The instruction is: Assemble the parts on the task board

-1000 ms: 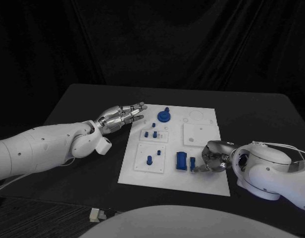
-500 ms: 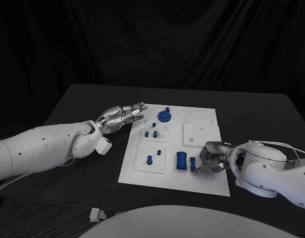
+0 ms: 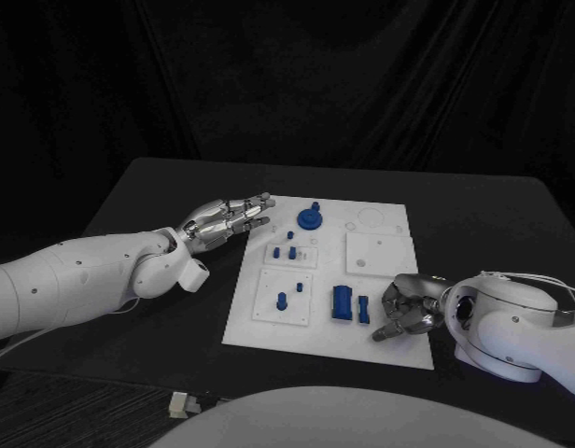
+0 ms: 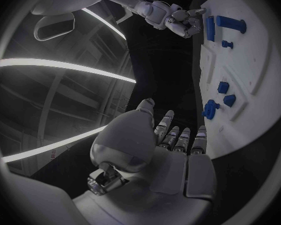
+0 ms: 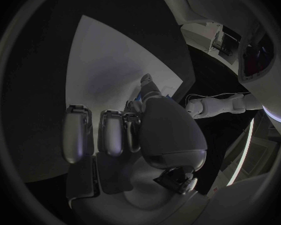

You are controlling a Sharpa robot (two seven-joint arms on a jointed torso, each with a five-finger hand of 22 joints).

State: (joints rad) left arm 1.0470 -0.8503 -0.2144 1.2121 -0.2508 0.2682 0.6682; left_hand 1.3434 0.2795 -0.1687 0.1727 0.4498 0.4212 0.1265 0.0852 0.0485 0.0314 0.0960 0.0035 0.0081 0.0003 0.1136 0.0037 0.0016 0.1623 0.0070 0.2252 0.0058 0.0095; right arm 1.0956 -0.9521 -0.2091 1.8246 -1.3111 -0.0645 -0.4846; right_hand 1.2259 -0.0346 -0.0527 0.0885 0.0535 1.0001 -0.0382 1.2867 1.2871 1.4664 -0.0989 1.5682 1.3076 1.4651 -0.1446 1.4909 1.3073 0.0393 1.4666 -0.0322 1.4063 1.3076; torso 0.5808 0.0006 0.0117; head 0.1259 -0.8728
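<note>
A robotics lab or test cell, suggested by a black table (image 3: pixel 489 224) backed by black curtains (image 3: pixel 342 84), a white task board (image 3: pixel 369 233) laid out, strip lights (image 4: pixel 59 70) seen overhead

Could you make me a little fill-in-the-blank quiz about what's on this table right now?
1. The task board is coloured ____.
2. The small parts standing on it are coloured ____.
3. The hand over the board's near corner is the robot's ____ hand.
4. The left hand hovers beside the board's ____ edge, seen from the head view.

Missing words: white; blue; right; left
</note>
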